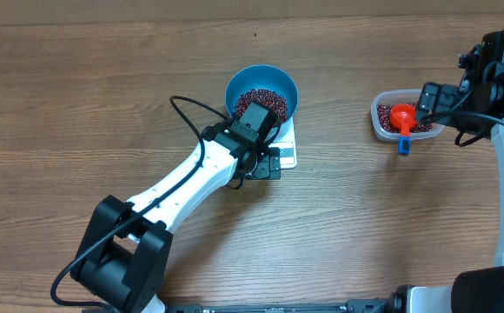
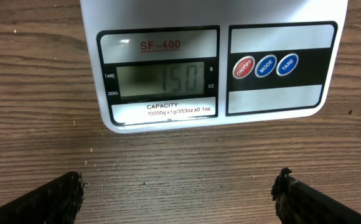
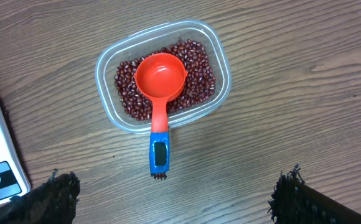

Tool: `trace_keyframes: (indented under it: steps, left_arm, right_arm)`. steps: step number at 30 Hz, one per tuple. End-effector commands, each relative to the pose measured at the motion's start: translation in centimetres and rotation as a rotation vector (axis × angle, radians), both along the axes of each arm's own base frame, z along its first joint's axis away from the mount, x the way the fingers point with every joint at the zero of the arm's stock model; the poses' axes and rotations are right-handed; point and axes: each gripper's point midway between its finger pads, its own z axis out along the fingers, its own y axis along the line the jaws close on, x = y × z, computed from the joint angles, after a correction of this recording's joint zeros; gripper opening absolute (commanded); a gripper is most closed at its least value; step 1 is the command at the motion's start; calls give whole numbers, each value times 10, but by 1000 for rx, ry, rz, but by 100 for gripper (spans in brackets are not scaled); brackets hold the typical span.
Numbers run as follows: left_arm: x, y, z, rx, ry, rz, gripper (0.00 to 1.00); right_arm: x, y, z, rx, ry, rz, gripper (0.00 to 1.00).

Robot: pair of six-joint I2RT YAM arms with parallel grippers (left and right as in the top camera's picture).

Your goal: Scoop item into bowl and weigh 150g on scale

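A brown wood-grain table [image 1: 78,87] fills every view, bearing the scale [image 2: 218,68], the blue bowl [image 1: 284,83] of beans [image 1: 265,96] and a clear tub [image 3: 104,74]. The left gripper [image 2: 179,186] and right gripper [image 3: 175,186] hang spread wide, empty.

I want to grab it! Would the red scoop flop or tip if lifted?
The scoop looks like stiff plastic, so probably no flop. Its cup is empty, likely light. Its handle overhangs the tub, so pressing there might tip it.
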Motion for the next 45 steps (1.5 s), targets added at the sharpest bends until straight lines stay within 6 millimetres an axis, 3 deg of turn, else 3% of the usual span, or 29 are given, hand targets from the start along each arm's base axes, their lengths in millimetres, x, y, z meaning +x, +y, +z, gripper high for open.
trace_keyframes:
  steps: [1, 10, 15, 30, 38, 45]
  left_arm:
    - [0, 0, -2, -7, 9, 14, 100]
    - [0, 0, -1, -8, 8, 13, 100]
    - [1, 0, 9, -18, -17, 6, 99]
    - [8, 12, 104, -18, -324, 25, 100]
    - [2, 23, 151, -16, -459, -74, 100]
    - [-14, 59, 177, 37, -508, -85, 100]
  right_arm:
    - [3, -1, 8, -14, -25, 0, 100]
    - [3, -1, 8, -14, -25, 0, 100]
    - [3, -1, 8, -14, -25, 0, 100]
    - [3, -1, 8, -14, -25, 0, 100]
    - [3, -1, 8, -14, -25, 0, 100]
    - [3, -1, 8, -14, -25, 0, 100]
